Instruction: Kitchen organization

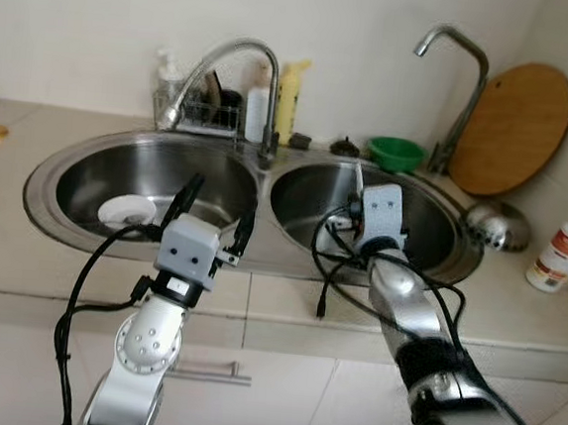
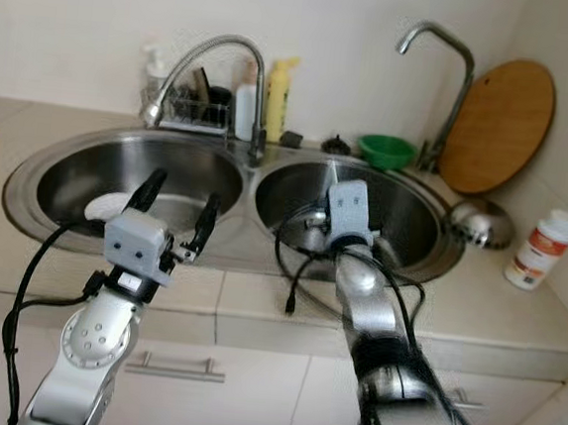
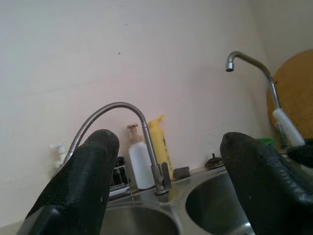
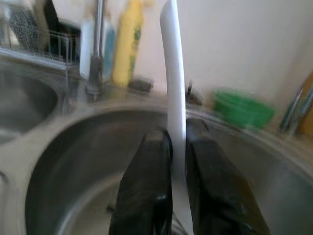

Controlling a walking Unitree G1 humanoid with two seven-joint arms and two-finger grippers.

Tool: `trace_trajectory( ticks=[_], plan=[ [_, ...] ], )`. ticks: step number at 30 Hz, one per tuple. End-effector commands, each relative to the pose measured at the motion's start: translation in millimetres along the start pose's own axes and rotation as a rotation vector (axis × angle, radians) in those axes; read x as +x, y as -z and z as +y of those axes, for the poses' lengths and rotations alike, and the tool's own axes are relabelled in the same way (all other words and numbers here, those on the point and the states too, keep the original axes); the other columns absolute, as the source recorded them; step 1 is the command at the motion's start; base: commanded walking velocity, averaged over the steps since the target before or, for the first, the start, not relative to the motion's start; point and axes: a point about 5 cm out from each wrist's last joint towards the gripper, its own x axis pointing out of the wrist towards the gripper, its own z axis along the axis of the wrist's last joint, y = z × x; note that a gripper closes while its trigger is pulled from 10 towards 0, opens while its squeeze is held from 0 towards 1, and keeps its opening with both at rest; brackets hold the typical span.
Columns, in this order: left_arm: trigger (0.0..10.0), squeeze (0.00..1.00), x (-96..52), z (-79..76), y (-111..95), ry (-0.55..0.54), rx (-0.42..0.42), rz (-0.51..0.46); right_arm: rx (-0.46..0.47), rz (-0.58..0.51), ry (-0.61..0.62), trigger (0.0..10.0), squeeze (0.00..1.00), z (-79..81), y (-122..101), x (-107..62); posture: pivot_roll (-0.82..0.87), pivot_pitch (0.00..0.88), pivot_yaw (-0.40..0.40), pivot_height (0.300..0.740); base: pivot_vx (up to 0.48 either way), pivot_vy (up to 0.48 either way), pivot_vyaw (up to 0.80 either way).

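Note:
A double steel sink is set in the tiled counter. Its left basin holds a white dish. My left gripper hovers open above the front rim of the left basin, with nothing between its fingers. My right gripper is out over the right basin, shut on a slim white utensil handle that sticks up past the fingertips. From the head view that handle shows just above the right wrist block. What is at the handle's lower end is hidden.
A curved faucet stands between the basins, and a second tap at the right. Behind are a dish rack, a yellow bottle and a green bowl. A round wooden board, a metal ladle and a white bottle are on the right.

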Motion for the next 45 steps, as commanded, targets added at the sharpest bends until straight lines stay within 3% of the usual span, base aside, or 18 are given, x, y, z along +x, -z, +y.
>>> trace_trajectory(
  ticks=[1, 6, 7, 11, 16, 20, 24, 26, 28, 29, 38, 45],
  plan=[
    [10.0, 0.00, 3.3, -1.5, 0, 0.011, 0.003, -0.004, 0.051, 0.053, -0.019, 10.0, 0.00, -3.1, 1, 6.0, 0.09, 0.000, -0.059, 0.740, 0.000, 0.000, 0.00],
    [10.0, 0.00, 4.0, -2.9, 0, 0.017, 0.002, -0.004, 0.127, 0.143, -0.080, 10.0, 0.00, 4.9, 8, 9.5, 0.11, 0.000, -0.065, 0.740, 0.000, 0.000, 0.00],
    [10.0, 0.00, 2.9, -2.4, 0, 0.014, 0.004, -0.001, 0.167, 0.157, -0.105, 10.0, 1.00, 9.3, 12, 8.4, 0.11, 0.000, -0.068, 0.740, 0.000, 0.000, 0.00],
    [10.0, 0.00, -0.4, 0.1, 1, 0.005, 0.007, 0.009, 0.225, 0.146, -0.150, 10.0, 1.00, 16.1, 16, 6.5, 0.13, 0.000, -0.073, 0.740, 0.000, 0.000, 0.00],
    [10.0, 0.00, -1.9, -0.2, 4, -0.006, 0.002, 0.026, 0.256, 0.083, -0.137, 10.0, 1.00, 11.1, 9, 8.0, 0.12, 0.000, -0.068, 0.740, 0.000, 0.000, 0.00],
    [10.0, 0.00, -0.5, -1.5, 3, -0.002, -0.008, 0.025, 0.263, -0.005, -0.141, 10.0, 1.00, 7.4, -4, 10.3, 0.11, 0.000, -0.062, 0.740, 0.000, 0.000, 0.00],
    [10.0, 0.00, -1.9, -1.0, 3, -0.003, -0.017, 0.028, 0.320, -0.093, -0.128, 10.0, 1.00, 4.8, -13, 9.9, 0.12, 0.000, -0.065, 0.740, 0.000, 0.000, 0.00],
    [10.0, 0.00, -3.9, 0.2, 4, -0.007, -0.027, 0.036, 0.378, -0.203, -0.132, 10.0, 1.00, 8.1, -22, 4.2, 0.11, 0.000, -0.064, 0.740, 0.000, 0.000, 0.00],
    [10.0, 0.00, -4.7, 0.7, 3, -0.007, -0.029, 0.036, 0.384, -0.225, -0.138, 10.0, 1.00, 10.5, -23, 1.9, 0.11, 0.000, -0.065, 0.740, 0.000, 0.000, 0.00],
    [10.0, 0.00, -4.8, -0.5, 2, -0.005, -0.032, 0.035, 0.382, -0.253, -0.144, 10.0, 0.00, 14.0, -25, -1.8, 0.11, 0.000, -0.065, 0.740, 0.000, 0.289, 0.00],
    [10.0, 0.00, -5.2, -1.8, -2, 0.004, -0.040, 0.025, 0.335, -0.384, -0.181, 10.0, 0.00, 31.1, -39, -27.8, 0.11, 0.000, -0.072, 0.740, 0.000, 0.459, 0.00],
    [10.0, 0.00, -6.9, -4.7, -1, 0.008, -0.041, 0.029, 0.308, -0.380, -0.189, 10.0, 0.00, 35.2, -37, -35.8, 0.11, 0.000, -0.074, 0.740, 0.000, 0.480, 0.00]
  ],
)
